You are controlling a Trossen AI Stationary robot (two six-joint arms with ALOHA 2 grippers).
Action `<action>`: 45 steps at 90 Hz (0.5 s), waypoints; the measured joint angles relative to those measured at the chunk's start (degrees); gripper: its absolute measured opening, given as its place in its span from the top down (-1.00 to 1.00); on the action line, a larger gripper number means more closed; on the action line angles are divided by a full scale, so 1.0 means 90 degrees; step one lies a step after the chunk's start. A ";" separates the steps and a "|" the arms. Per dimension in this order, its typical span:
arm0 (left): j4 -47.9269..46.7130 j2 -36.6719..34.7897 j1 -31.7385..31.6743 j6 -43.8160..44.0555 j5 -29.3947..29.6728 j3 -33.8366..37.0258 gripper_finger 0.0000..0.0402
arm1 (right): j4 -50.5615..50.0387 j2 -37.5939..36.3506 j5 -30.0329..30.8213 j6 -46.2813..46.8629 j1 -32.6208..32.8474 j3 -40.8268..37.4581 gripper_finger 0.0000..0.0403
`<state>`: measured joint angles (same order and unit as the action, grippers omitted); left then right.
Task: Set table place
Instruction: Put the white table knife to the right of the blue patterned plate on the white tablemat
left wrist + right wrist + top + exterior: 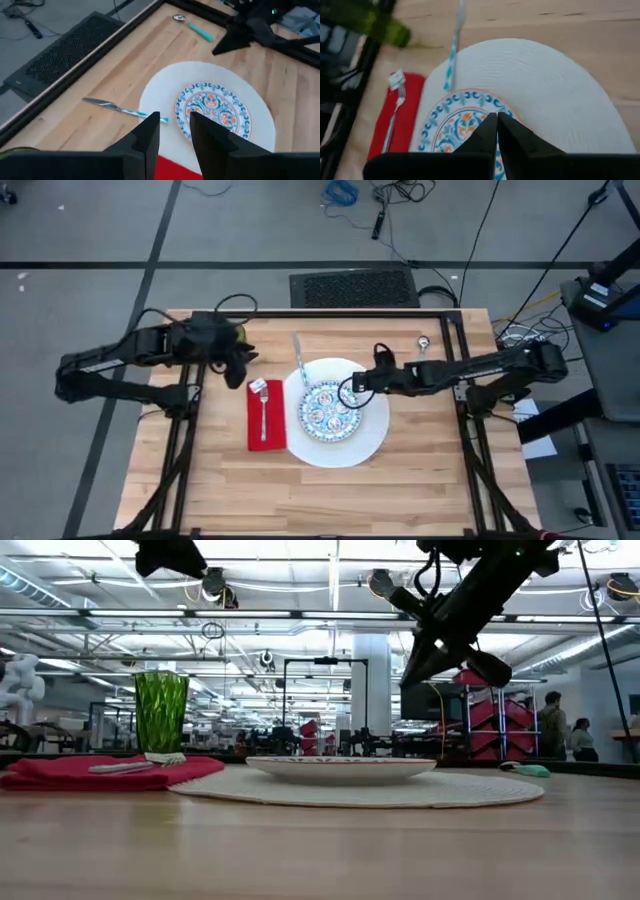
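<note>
A large white placemat (pixel 370 430) lies mid-table with a small blue-patterned plate (pixel 325 410) on it. To its left a red napkin (pixel 266 420) lies flat, a silver fork (pixel 264 412) on top. The green tumbler (pixel 160 712) stands upright beyond the napkin, partly under my left arm in the high view. A teal-handled spoon (pixel 422 343) lies at the far right. My left gripper (pixel 175 132) hangs high between tumbler and napkin, slightly open, holding nothing. My right gripper (pixel 496 122) hovers shut above the small plate, clear of it in the low view.
A teal-handled knife (pixel 298 360) lies with its handle on the white placemat's far-left part and its blade out over the bare wood. The table's black frame (pixel 350 311) runs along the far edge. Bare wood spreads toward the near edge. People stand in the room behind the table.
</note>
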<state>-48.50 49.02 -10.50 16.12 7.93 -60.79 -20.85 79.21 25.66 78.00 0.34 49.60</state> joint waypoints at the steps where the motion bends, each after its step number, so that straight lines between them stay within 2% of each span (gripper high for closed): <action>1: -0.0002 -0.0026 0.0000 -0.0003 -0.0007 0.0044 0.54 | -0.0034 0.0002 0.0012 0.0016 0.0000 0.0026 1.00; 22: 0.0360 -0.0417 0.0000 0.0060 -0.0572 0.0816 0.54 | -0.1384 0.0006 0.0302 0.0017 -0.0108 0.0870 1.00; 45: 0.1138 -0.0530 -0.0010 0.0233 -0.0717 0.1659 0.54 | -0.0387 0.0177 -0.0132 -0.1939 -0.0715 0.1385 1.00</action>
<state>-38.25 44.25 -10.59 18.21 1.48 -45.87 -24.33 80.80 24.47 60.55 -6.10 62.06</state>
